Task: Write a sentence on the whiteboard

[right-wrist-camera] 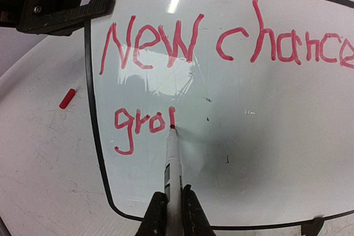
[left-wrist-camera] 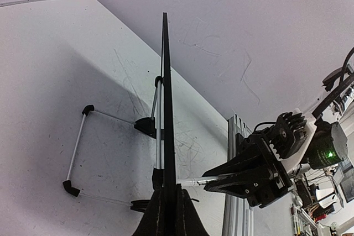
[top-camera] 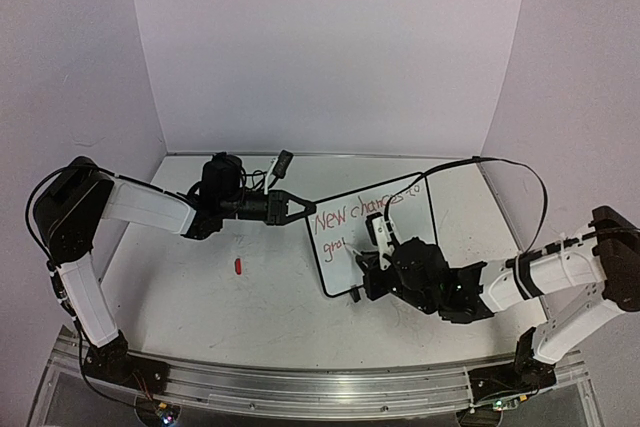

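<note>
The whiteboard stands tilted on its wire stand, right of centre on the surface, with its face toward your right arm. In red it carries "New chance" along the top line, running on toward the right edge, and "gro" below it at the left. Just after that "o" there is a short upright stroke, and the tip of the marker sits on the board at the foot of it. So you are mid-word on the second line, in the writing step, with the sentence unfinished and much of the lower board bare. Your right hand is clenched on the marker's barrel, tip pointing up the board. Your left hand is clamped on the board's left edge, one finger on each side, steadying it. A small red piece, probably the cap, lies on the surface left of the board, well apart from both hands. The next move looks like finishing this letter, so you want light, even tip pressure, since the board rests only on a thin stand. Hold the left grip firm while you shape the stroke, then step rightward, leaving a small gap before the next letter.
</note>
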### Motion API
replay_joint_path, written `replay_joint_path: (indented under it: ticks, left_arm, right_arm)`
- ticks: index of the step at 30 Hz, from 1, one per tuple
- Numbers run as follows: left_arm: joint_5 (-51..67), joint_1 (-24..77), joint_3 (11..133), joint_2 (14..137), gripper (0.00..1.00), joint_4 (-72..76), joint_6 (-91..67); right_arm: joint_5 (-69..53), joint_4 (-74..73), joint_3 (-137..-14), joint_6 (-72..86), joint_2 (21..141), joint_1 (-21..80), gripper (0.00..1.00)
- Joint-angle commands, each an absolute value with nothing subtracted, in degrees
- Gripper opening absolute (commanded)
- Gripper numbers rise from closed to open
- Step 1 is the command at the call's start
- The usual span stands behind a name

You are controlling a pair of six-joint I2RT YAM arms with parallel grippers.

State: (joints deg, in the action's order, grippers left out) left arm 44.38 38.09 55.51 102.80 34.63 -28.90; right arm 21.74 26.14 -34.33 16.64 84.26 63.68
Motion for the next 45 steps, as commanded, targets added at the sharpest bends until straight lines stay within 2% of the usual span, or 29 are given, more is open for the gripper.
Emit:
replay_joint_path:
  ticks: [1, 24, 45]
  left_arm:
    - [46.0, 38.7, 56.5, 101.3, 0.00, 31.0, -28.6]
    - [46.0, 38.7, 56.5, 101.2, 0.00, 31.0, -28.6]
    - [46.0, 38.7, 56.5, 101.2, 0.00, 30.9, -28.5]
  right_arm:
    - [21.7, 25.0, -33.3, 18.1, 82.9, 63.7, 0.00]
    - [25.7, 26.5, -37.2, 15.6, 84.8, 62.9, 0.00]
    - [23.5, 25.3, -33.5, 18.3, 83.2, 63.0, 0.00]
